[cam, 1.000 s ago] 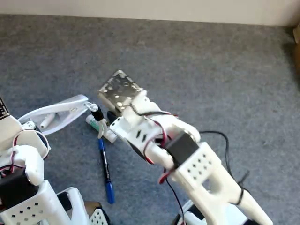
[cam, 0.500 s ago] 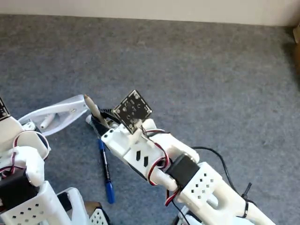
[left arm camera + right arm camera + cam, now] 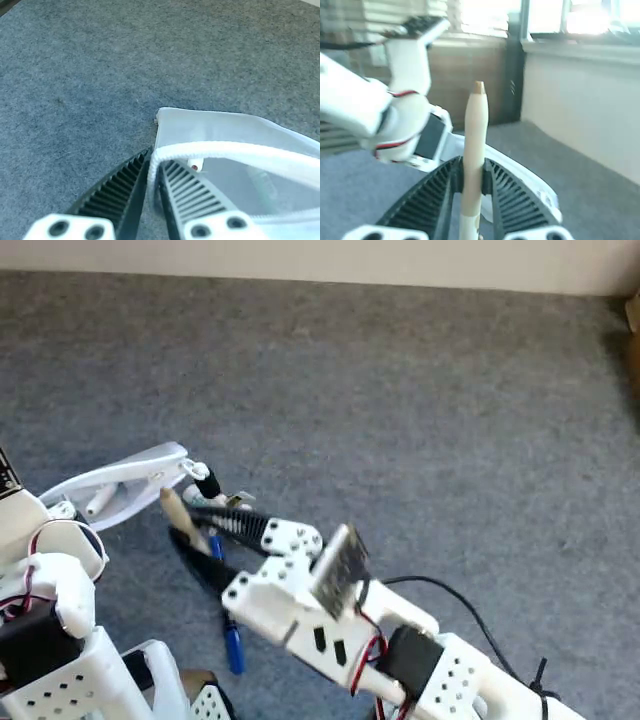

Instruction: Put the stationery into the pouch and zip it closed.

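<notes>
The left tool pinches the pouch rim, holding its mouth open on the surface, so the right tool, clamped on a pencil near that mouth, can feed it in.

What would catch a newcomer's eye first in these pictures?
First, the right end effector, shut on a wooden pencil that stands up between its jaws. Next, the translucent white pouch, its rim pinched by the left end effector. A blue pen lies on the grey carpet, partly under the right arm.
</notes>
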Controlling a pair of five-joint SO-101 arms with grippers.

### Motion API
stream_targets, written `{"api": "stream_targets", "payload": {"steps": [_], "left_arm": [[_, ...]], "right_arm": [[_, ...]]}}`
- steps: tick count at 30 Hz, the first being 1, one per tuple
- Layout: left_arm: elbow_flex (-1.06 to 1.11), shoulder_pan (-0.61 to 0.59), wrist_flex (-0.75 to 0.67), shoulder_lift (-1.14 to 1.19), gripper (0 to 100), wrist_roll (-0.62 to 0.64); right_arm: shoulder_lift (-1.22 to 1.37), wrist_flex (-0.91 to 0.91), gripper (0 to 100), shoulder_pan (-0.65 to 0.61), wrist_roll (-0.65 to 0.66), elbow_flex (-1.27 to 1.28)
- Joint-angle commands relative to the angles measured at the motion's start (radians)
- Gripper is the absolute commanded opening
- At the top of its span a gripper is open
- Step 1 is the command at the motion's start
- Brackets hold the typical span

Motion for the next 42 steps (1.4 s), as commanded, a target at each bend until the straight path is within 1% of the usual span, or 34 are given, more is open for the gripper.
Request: {"api": "stream_targets", "payload": {"steps": [1,3,8,14,18,22,25,33,38,42], "left_arm": [[0.004,-0.004,-0.029,0.015,1,-0.009],[0.004,-0.002,-0.029,0.015,1,-0.011],[0.004,0.001,-0.029,0.015,1,-0.011],[0.002,0.073,-0.023,0.015,1,-0.035],[0.002,0.073,-0.026,0.015,1,-0.035],[0.001,0.073,-0.025,0.015,1,-0.034],[0.002,0.073,-0.023,0.015,1,-0.034],[0.004,0.071,-0.025,0.015,1,-0.034],[0.005,0.073,-0.026,0.015,1,-0.034],[0.005,0.073,-0.025,0.015,1,-0.034]], "right_arm": [[-0.068,-0.18,0.5,-0.068,-0.003,0.058],[-0.074,-0.242,0.5,-0.085,-0.003,0.088],[-0.074,-0.321,0.5,-0.09,-0.003,0.11],[-0.07,-0.46,0.5,-0.087,-0.003,0.105],[-0.045,-0.487,0.5,-0.087,-0.003,0.093],[0.09,-0.542,0.5,-0.085,-0.003,-0.016],[0.216,-0.627,0.5,-0.082,-0.002,-0.074],[0.499,-0.812,0.5,0.041,-0.002,-0.209],[0.645,-0.905,0.5,0.084,-0.002,-0.259],[0.736,-0.963,0.5,0.087,-0.002,-0.257]]}}
